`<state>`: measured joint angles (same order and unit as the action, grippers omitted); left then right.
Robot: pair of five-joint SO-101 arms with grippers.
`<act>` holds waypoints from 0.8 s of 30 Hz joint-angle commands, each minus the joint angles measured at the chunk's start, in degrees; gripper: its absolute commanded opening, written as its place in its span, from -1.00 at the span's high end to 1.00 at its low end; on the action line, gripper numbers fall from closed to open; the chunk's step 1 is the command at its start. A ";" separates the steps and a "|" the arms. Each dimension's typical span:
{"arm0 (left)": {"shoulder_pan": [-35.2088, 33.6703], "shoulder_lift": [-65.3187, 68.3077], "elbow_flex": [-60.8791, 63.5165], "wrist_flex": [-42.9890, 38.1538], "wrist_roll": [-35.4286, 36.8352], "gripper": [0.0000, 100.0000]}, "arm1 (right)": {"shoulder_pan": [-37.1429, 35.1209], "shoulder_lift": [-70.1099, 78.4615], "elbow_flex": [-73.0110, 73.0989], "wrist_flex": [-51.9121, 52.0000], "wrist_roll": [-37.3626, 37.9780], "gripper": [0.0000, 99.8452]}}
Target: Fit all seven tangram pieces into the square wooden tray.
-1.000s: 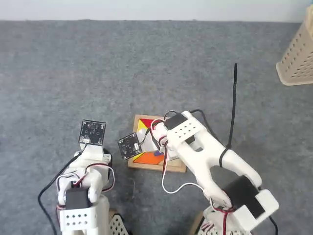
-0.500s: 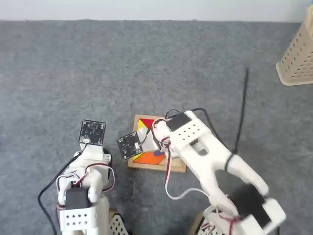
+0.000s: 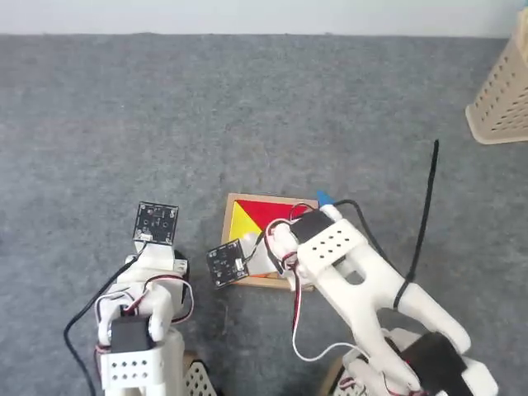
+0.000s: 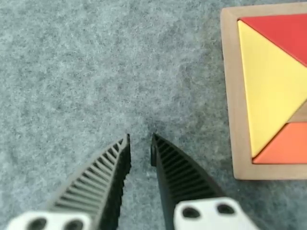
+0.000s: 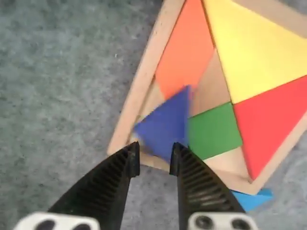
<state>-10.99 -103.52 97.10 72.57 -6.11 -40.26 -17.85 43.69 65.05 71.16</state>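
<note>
The dark blue triangle (image 5: 165,125) is not yet flat in the square wooden tray (image 3: 228,239), and the right tool (image 5: 154,152) is open and has let go of it, as far as I can judge. The piece lies tilted, with one corner over the tray's rim at 3 o'clock. I think it still has to be turned or slid onto the bare wood beside the orange triangle (image 5: 184,52) and the green square (image 5: 213,132).

The yellow triangle (image 3: 242,223) and the red triangle (image 3: 268,210) already fill the part toward 12 o'clock. A light blue piece (image 3: 323,198) lies outside, just beside the tray's corner at 1 o'clock, so it is not yet placed.

The left tool (image 4: 140,140) hangs over the grey carpet (image 3: 247,107) at 9 o'clock of the tray. It is closed almost fully on nothing, probably kept aside to give room.
</note>
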 commanded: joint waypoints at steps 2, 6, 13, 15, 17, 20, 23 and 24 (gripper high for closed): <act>0.09 -1.23 -0.48 0.00 0.44 0.86 | -0.04 -3.56 -0.53 -1.01 -0.70 0.86; 0.09 -1.23 -0.48 0.00 0.44 0.86 | -0.04 -3.56 -0.62 -1.54 -3.16 0.97; 0.09 -1.23 -0.48 0.00 0.44 0.86 | 6.29 -3.38 -4.75 -10.51 -31.47 0.99; 0.09 -1.23 -0.48 0.00 0.44 0.86 | 10.86 -2.86 -6.51 -13.41 -40.26 0.99; 0.09 -1.23 -0.48 0.00 0.44 0.86 | 15.16 -1.71 -8.09 -14.46 -47.82 0.99; 0.09 -1.23 -0.48 0.00 0.44 0.86 | 19.56 2.59 -11.52 -14.55 -51.69 0.99; 0.09 -1.23 -0.48 0.00 0.44 0.86 | 20.53 9.10 -15.65 -14.64 -52.22 0.99; 0.09 -1.23 -0.48 0.00 0.44 0.86 | 20.53 11.38 -17.05 -14.55 -52.22 0.98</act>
<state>-10.99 -103.52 97.10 72.57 -6.11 -20.57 -10.55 32.70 51.52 20.00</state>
